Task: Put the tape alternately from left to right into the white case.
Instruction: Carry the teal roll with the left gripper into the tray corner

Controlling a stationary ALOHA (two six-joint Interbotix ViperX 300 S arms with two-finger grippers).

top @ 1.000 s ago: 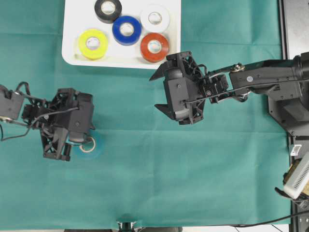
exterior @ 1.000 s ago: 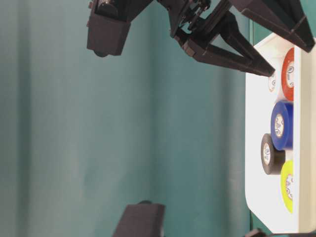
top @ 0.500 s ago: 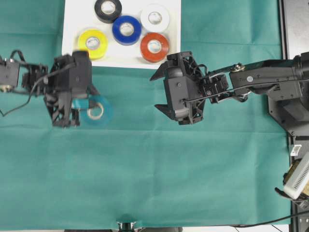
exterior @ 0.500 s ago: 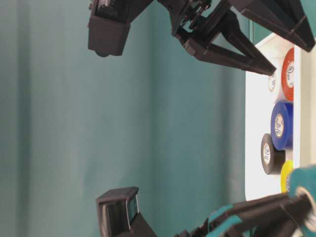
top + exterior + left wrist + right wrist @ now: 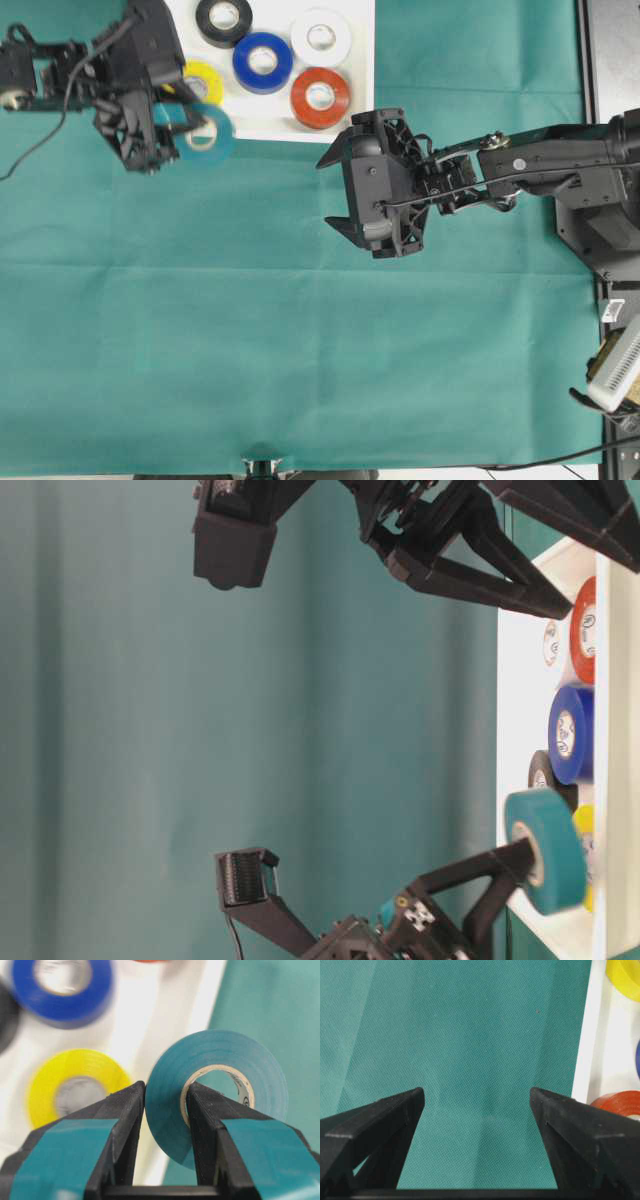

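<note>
Teal tape [image 5: 215, 1095] (pale core) pinched through ring wall by left end effector [image 5: 165, 1110]; right end effector [image 5: 477, 1105] wide.

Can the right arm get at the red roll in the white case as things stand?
Probably yes: the right gripper hangs open and empty just off the case's near rim, and the red roll lies closest, nothing between them.

The teal roll [image 5: 205, 135] hangs off the cloth at the white case's [image 5: 352, 80] near left rim, pinched through its pale core with one finger inside the ring and one outside. In the case lie the yellow roll [image 5: 207, 80], black roll [image 5: 223, 20], blue roll [image 5: 262, 61], white roll [image 5: 321, 37] and red roll [image 5: 320, 97], all flat.
</note>
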